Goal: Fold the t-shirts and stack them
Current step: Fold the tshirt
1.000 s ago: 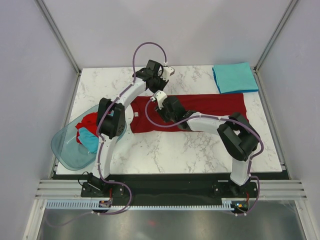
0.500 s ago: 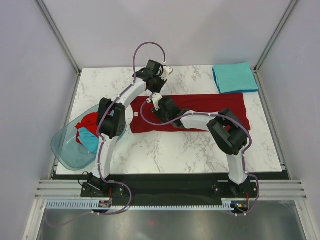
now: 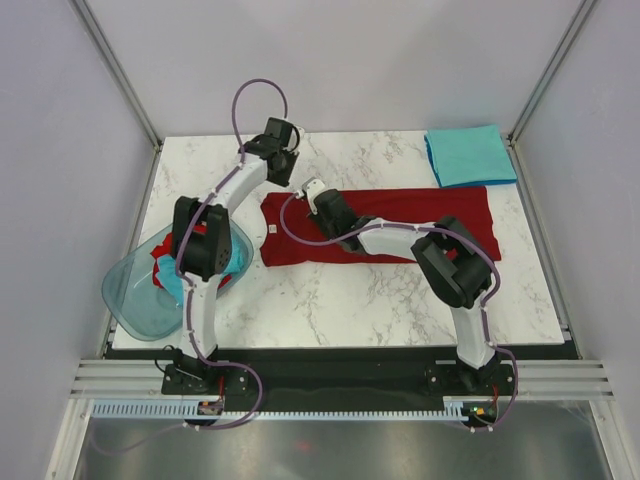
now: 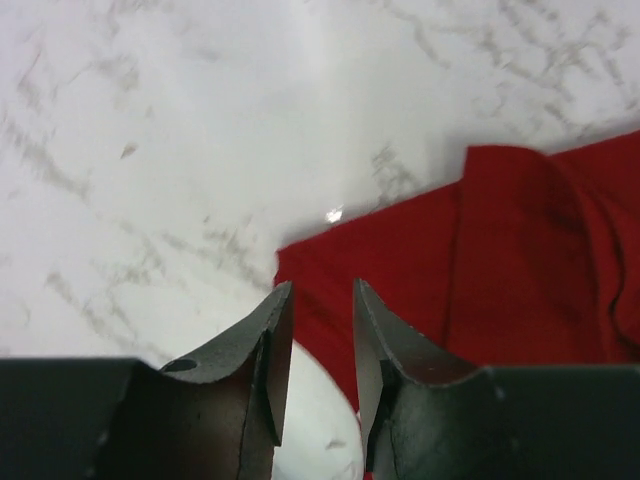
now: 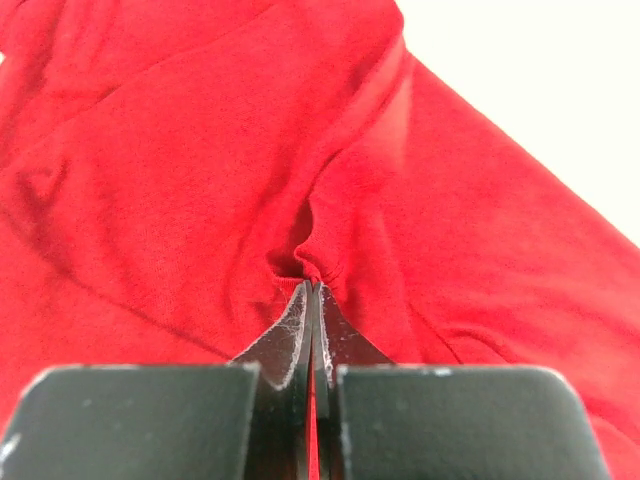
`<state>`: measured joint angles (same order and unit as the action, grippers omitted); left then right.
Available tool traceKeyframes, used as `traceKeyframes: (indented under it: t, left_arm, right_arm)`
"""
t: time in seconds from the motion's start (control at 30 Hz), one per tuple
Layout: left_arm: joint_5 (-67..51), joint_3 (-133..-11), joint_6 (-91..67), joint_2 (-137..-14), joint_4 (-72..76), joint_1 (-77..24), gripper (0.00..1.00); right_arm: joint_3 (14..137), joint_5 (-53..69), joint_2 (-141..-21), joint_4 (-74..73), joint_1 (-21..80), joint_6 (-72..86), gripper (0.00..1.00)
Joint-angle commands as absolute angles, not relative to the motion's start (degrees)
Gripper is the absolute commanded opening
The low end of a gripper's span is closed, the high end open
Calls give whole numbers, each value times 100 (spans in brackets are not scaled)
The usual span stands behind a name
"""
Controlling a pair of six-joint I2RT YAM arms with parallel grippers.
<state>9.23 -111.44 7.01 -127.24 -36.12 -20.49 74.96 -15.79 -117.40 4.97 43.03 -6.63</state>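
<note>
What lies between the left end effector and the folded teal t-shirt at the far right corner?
Mostly bare white marble tabletop, as the top view shows, from the left end effector to the folded teal cotton t-shirt.

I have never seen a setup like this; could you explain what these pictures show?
Two robot arms, the left arm and the right arm, are bolted at the near edge of a marble table. One picture looks down from overhead; the other two come from wrist cameras. A dark red t-shirt lies spread out, a folded teal t-shirt sits at the far right corner, and a plastic basin at the left holds more t-shirts. The right arm's jaws are shut on a pinch of red fabric. The left arm's jaws stand apart, holding nothing, above the shirt's edge.
</note>
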Motion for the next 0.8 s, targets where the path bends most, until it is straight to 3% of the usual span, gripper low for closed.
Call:
traceKeyframes:
  t: [0.0,0.3,0.77]
  left_arm:
    - [1222,-10506,-147,-11700,-3638,-1829,38]
    - [712,-8739,-571,-10092,-3876,-1740,38]
    - [26,-7384,-439,-9115,-4148,-2118,38]
  right_arm:
    - [7699,-2030,-11654,571,4254,-422,0]
    - [7462,-1987,-11567,554,3683,579,0]
    - [7839,-2302,-11707,194,3331,1169,0]
